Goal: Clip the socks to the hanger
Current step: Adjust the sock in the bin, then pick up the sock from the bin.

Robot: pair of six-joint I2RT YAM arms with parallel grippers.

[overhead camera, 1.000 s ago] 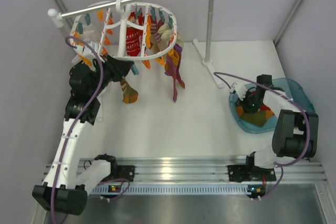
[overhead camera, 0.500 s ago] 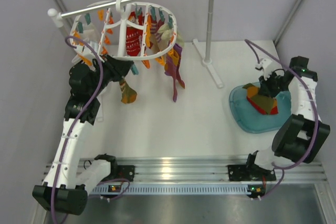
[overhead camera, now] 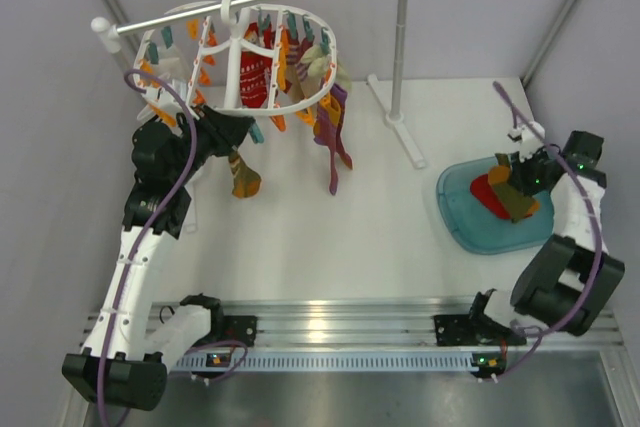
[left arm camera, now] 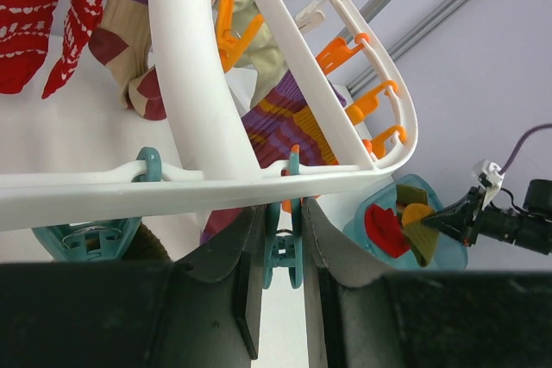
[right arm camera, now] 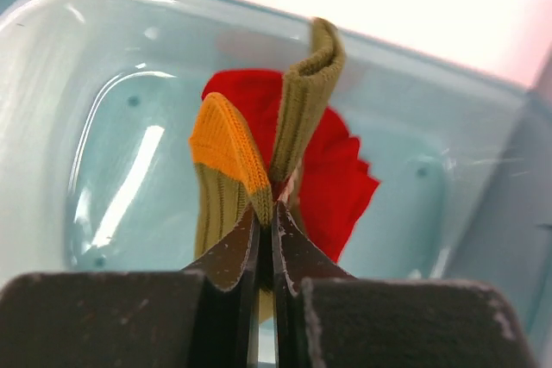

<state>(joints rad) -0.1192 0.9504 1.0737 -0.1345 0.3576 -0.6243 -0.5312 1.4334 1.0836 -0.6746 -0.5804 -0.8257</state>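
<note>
Sock (right arm camera: 297,101) pinched in raised right gripper (right arm camera: 266,206)

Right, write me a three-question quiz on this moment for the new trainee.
1. True or false: the right pincer is empty.
2. Pick one. What lies in the blue tub beneath the held sock? A: a red item. B: a purple sock. C: a loose peg.
3. Fill the gap: on the hanger, the left pincer has a ____ clip between its fingers.

Key: 1 false, it is shut on the olive and orange sock. 2 A. 3 teal.
</note>
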